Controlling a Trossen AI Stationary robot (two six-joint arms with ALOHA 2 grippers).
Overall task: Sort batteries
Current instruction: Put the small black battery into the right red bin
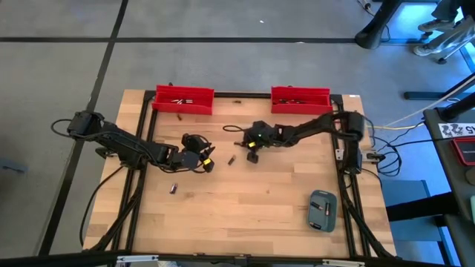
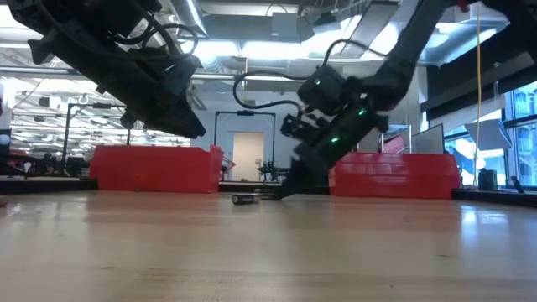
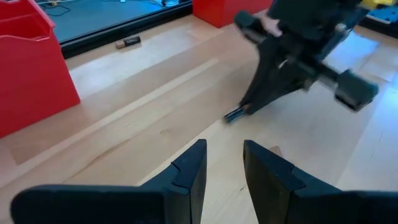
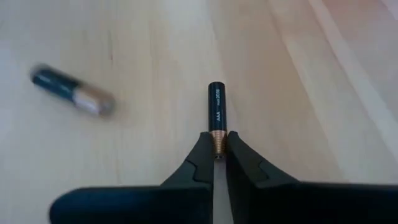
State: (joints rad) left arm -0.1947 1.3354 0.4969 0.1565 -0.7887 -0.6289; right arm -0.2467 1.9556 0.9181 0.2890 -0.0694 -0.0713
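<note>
My right gripper (image 4: 216,163) is shut on a black AAA battery (image 4: 216,107) near the table's middle (image 1: 252,156). A second battery (image 4: 71,92) lies loose on the wood just left of it (image 1: 231,159), also visible in the low view (image 2: 245,199). Another battery (image 1: 174,188) lies nearer the front, and one more (image 3: 127,42) lies by the far edge. My left gripper (image 3: 224,165) hovers mostly shut left of centre (image 1: 208,165), facing the right gripper, with nothing between its fingers. My right gripper pinches the battery's copper-coloured end (image 4: 216,140) between its two fingertips. The fingers slant down from the table's right and lie along the battery. The black body sticks out past the tips. Whether its free end (image 3: 235,114) touches the wood I cannot tell.
Two red bins (image 1: 183,100) (image 1: 300,97) stand along the far edge, each holding some batteries. A grey-blue case (image 1: 322,210) lies at the front right. Bare wood (image 1: 245,215) fills the near middle of the table.
</note>
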